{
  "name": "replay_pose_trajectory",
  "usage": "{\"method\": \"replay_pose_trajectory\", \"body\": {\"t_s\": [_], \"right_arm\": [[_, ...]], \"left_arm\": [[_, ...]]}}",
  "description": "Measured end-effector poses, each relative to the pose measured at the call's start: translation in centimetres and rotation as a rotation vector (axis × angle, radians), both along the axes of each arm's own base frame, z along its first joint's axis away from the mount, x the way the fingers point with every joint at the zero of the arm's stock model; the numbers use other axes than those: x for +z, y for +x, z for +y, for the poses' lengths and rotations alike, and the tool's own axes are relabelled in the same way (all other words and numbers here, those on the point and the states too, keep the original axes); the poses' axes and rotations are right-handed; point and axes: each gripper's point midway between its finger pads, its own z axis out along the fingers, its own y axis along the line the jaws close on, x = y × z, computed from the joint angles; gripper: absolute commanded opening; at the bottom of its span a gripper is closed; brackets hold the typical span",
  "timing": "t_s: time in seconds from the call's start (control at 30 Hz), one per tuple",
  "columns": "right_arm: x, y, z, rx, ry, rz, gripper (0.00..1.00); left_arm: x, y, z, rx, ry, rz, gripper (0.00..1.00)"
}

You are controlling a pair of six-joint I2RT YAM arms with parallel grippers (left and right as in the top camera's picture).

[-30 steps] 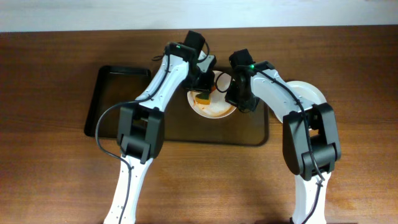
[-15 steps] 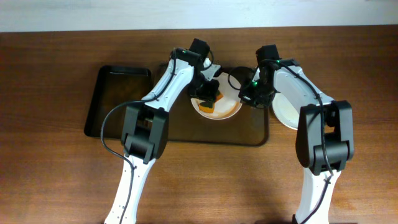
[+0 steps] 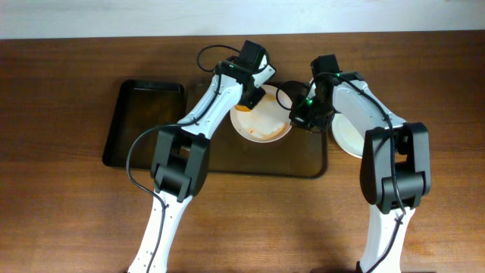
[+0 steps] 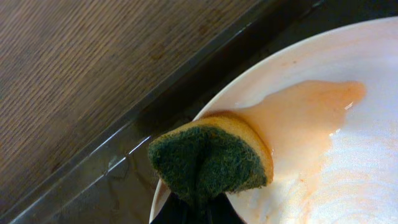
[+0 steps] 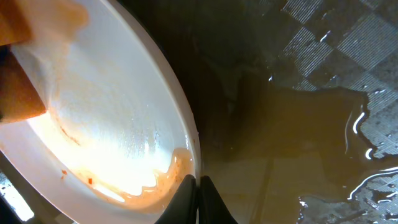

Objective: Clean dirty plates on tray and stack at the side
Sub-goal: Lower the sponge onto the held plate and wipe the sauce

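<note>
Dirty plate [image 3: 261, 125] on tray [image 3: 295, 159]: right gripper [image 5: 194, 186] clamps its rim; left gripper [image 4: 199, 210] grips sponge [image 4: 208, 158]. Wiping should sweep firmly through sauce [image 4: 298, 118], rim held steady.

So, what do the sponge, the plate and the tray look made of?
Sponge: soft yellow foam with a coarse dark-green scouring face, creased where it is pinched. Plate: glossy white, probably glazed ceramic or melamine, judging by the bright highlights. Tray: dark brown with a fine checkered texture, likely plastic; its wet film mirrors light.
</note>
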Motion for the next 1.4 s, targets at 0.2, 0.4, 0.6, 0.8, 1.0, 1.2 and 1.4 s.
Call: {"method": "replay_pose_trajectory", "body": {"t_s": [0.2, 0.4, 0.6, 0.8, 1.0, 1.2, 1.4], "right_arm": [[0.0, 0.0, 0.1, 0.001, 0.007, 0.002, 0.04], [0.0, 0.0, 0.1, 0.001, 0.007, 0.002, 0.04], [0.0, -0.1, 0.1, 0.001, 0.006, 0.002, 0.04], [0.0, -0.1, 0.1, 0.001, 0.006, 0.005, 0.04], [0.0, -0.2, 0.1, 0.001, 0.005, 0.01, 0.04], [0.0, -0.2, 0.1, 0.001, 0.005, 0.008, 0.04], [0.0, -0.2, 0.1, 0.001, 0.005, 0.009, 0.04]], "left_arm": [[1.9, -0.6, 1.9, 0.197, 0.014, 0.015, 0.0], [4.3, -4.3, 4.6, 0.378, -0.019, 0.178, 0.0], [4.5, -7.8, -0.9, 0.177, -0.262, 0.389, 0.0], [-0.3, -10.0, -3.2, 0.163, -0.397, 0.498, 0.0], [-0.5, -9.2, -4.6, -0.026, -0.462, 0.387, 0.0], [-0.8, -8.0, -1.1, -0.169, -0.177, 0.224, 0.0], [-0.6, -4.9, -0.3, -0.272, -0.036, 0.007, 0.0]]}}
